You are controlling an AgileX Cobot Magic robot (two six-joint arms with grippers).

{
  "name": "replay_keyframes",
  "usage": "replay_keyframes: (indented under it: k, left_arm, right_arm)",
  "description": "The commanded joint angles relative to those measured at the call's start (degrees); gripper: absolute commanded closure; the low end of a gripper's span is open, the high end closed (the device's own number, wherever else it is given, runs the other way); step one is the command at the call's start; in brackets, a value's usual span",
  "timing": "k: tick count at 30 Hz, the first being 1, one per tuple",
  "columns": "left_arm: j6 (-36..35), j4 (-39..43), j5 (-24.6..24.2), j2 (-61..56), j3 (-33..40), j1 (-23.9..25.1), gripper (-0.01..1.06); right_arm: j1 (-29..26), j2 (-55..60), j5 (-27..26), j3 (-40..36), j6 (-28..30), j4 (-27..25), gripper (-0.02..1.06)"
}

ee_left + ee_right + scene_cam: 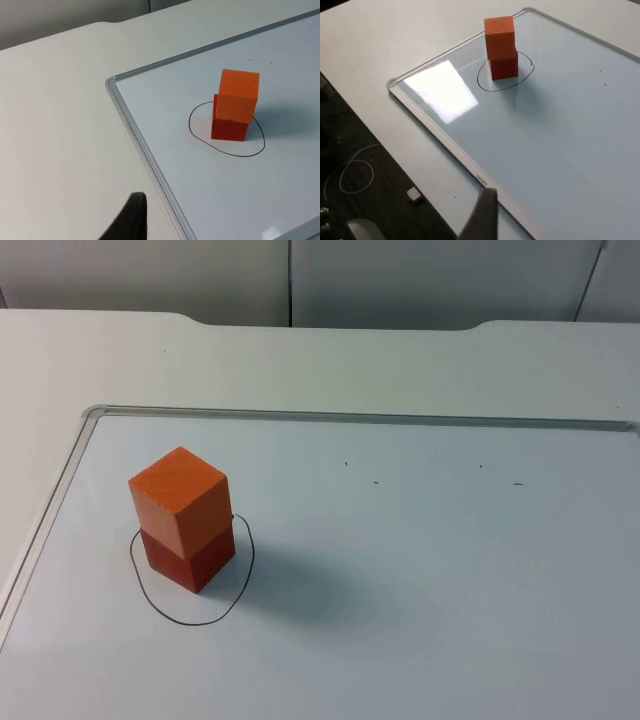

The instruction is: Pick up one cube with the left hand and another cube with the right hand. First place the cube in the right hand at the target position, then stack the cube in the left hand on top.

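Orange cube [178,502] sitting stacked on red cube [190,556], slightly offset, both inside hand-drawn black circle [170,614] on whiteboard [420,570] lying on white table [60,370]. Left gripper fingertip [131,220] hanging above table beside whiteboard frame, well apart from stack; jaw state cannot tell. Right gripper fingertip [482,217] hanging over whiteboard edge, well apart from stack; jaw state cannot tell.

A tapered black left fingertip [131,220]; a dark, blurred tapered right fingertip [484,215].
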State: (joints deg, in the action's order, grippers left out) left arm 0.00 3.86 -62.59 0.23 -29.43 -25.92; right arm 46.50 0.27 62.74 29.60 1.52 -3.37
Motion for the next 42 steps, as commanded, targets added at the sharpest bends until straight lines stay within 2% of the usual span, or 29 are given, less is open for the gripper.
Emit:
replay_keyframes:
  k: [1, 12, 15, 16, 17, 18, 35, 39, 42]
  left_arm:
    - [-0.6, 0.0, 0.8, -0.2, 0.1, 0.2, 0.0]
    - [-0.5, 0.0, 0.8, -0.2, 0.1, 0.2, 0.0]
    - [-0.5, 0.0, 0.8, -0.2, 0.1, 0.2, 0.0]
    - [-0.5, 0.0, 0.8, -0.2, 0.1, 0.2, 0.0]
    - [-0.5, 0.0, 0.8, -0.2, 0.1, 0.2, 0.0]
    - [-0.5, 0.0, 0.8, -0.2, 0.1, 0.2, 0.0]
    - [-0.5, -0.1, 0.8, -0.2, 0.1, 0.2, 0.0]
    - [-0.5, -0.1, 0.8, -0.2, 0.1, 0.2, 0.0]
    - [-0.5, -0.1, 0.8, -0.2, 0.1, 0.2, 0.0]
  right_arm:
    - [-0.1, -0.3, -0.8, -0.4, -0.3, 0.3, 0.26]
    - [-0.1, -0.3, -0.8, -0.4, -1.5, 0.6, 0.25]
    - [-0.1, -0.3, -0.8, -0.4, -1.5, 0.6, 0.1]
    - [-0.1, -0.3, -0.8, -0.4, -1.5, 0.6, 0.1]
    - [-0.1, -0.3, -0.8, -0.4, -1.5, 0.6, 0.0]
    - [-0.1, -0.3, -0.8, -0.4, -1.5, 0.6, 0.0]
    - [-0.1, -0.3, -0.9, -0.4, -1.5, 0.3, 0.0]
    - [-3.0, -0.3, -0.9, -0.4, -1.5, 0.1, 0.0]
    - [-8.9, -0.3, -0.9, -0.4, -1.5, 0.1, 0.0]
